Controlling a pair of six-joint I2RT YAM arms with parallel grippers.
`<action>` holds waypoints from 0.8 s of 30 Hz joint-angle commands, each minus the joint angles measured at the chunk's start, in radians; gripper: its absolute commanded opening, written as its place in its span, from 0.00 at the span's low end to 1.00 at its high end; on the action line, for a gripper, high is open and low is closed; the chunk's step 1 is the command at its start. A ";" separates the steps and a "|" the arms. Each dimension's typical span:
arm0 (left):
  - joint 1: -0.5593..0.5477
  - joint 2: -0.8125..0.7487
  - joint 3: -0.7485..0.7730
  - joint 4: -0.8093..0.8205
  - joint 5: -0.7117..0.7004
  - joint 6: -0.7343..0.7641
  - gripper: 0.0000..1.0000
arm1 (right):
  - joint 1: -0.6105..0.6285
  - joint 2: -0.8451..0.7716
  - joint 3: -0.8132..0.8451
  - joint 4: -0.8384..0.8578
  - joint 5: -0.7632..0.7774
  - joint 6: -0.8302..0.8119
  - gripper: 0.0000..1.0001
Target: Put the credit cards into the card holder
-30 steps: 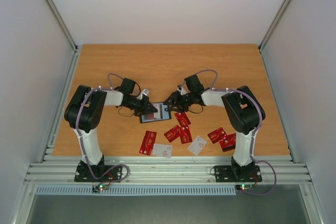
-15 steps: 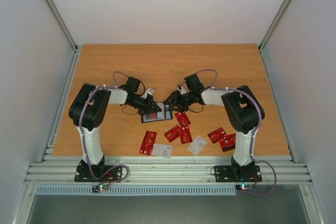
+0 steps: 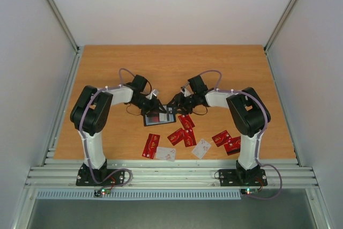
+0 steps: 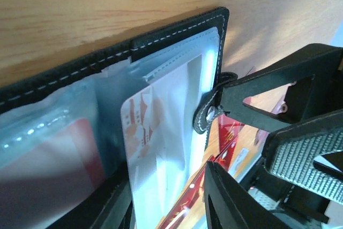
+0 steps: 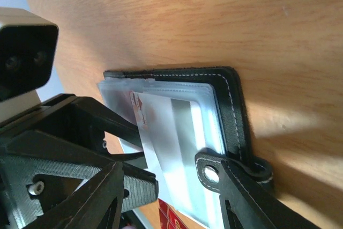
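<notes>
Overhead view: the card holder [image 3: 159, 117] lies open on the table [image 3: 171, 68], midway between the two arms. The left gripper [image 3: 153, 106] hangs over its left part and the right gripper [image 3: 172, 105] over its upper right corner. From this height neither pincer's opening can be read. Loose credit cards [image 3: 182, 132] lie nearer the arm bases, several red and two white. One red card [image 3: 185, 120] lies just beside the holder's right edge.

Left wrist view adds what the overhead hides:
- Clear pockets [image 4: 177, 63] sit inside the black stitched cover.
- A pale card [image 4: 153, 132] with red print sits inside one pocket.
- A red card [image 4: 69, 143] shows behind the film of the neighbouring pocket.
- The left gripper's jaws stand apart on either side of the pocket with the pale card, not pinching it: released.
- One finger [image 4: 262, 89] of the right gripper ends at the snap tab [image 4: 206, 115], touching it. Its ribbed second finger stands clear of the first, with nothing between them.

Right wrist view: the right gripper's jaws are spread wide over the holder's tab end, released and grasping nothing. The snap tab lies against one finger. The left gripper's body blocks the holder's far half in this view, and the pale card's lower end shows clear of it
</notes>
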 commanded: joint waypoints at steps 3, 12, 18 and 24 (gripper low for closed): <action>-0.009 -0.033 0.064 -0.224 -0.132 0.073 0.44 | -0.013 -0.077 0.014 -0.132 0.052 -0.115 0.50; -0.028 -0.039 0.128 -0.350 -0.212 0.126 0.62 | -0.012 -0.097 -0.040 -0.114 0.034 -0.127 0.50; -0.049 -0.026 0.177 -0.426 -0.268 0.165 0.74 | 0.002 -0.074 -0.047 -0.093 0.004 -0.125 0.50; -0.059 -0.050 0.189 -0.461 -0.311 0.178 0.86 | 0.008 -0.068 -0.062 -0.048 -0.022 -0.100 0.50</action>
